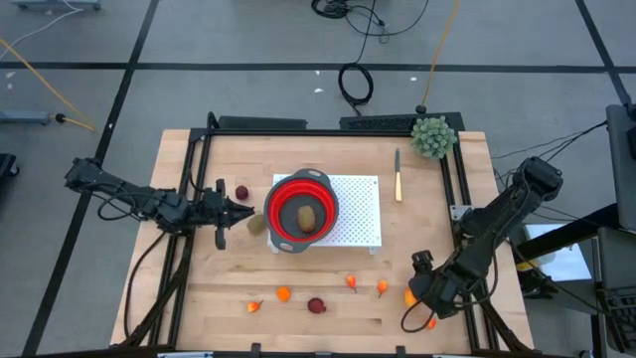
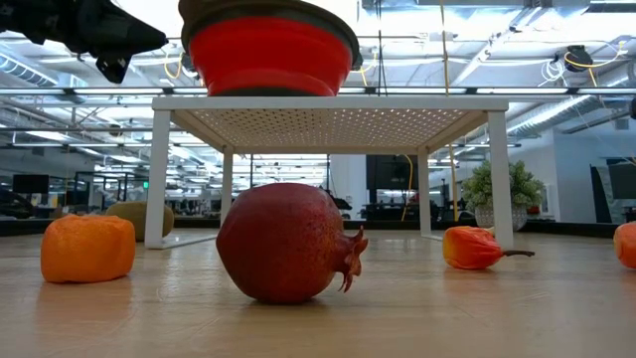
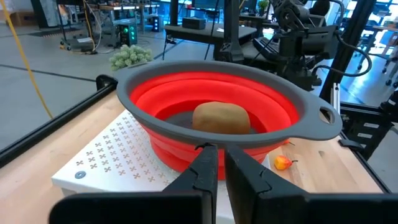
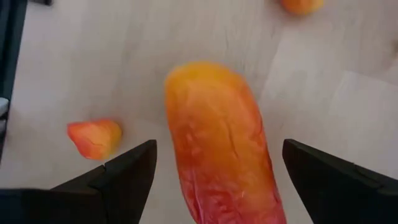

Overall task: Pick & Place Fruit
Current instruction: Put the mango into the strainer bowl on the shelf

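A red-orange oblong fruit [image 4: 214,106] lies on the wooden table near its front right. My right gripper [image 4: 219,148] hangs open above it, pointing steeply down, one finger on either side and clear of it. A red collapsible bowl [image 1: 301,211] with a grey rim stands on a white perforated stand [image 1: 360,209] and holds a brown kiwi [image 3: 221,118]. My left gripper [image 3: 221,167] is shut and level just left of the bowl, apart from it. Another kiwi [image 1: 256,224] and a dark red ball [image 1: 241,192] lie on the table near it.
Small orange pieces [image 1: 283,293] [image 1: 351,282] [image 1: 382,287] and a dark red ball [image 1: 316,305] lie along the table's near side. A green bushy ball [image 1: 434,137] and a wooden-handled knife [image 1: 397,177] sit at the far right. Black rails frame the table.
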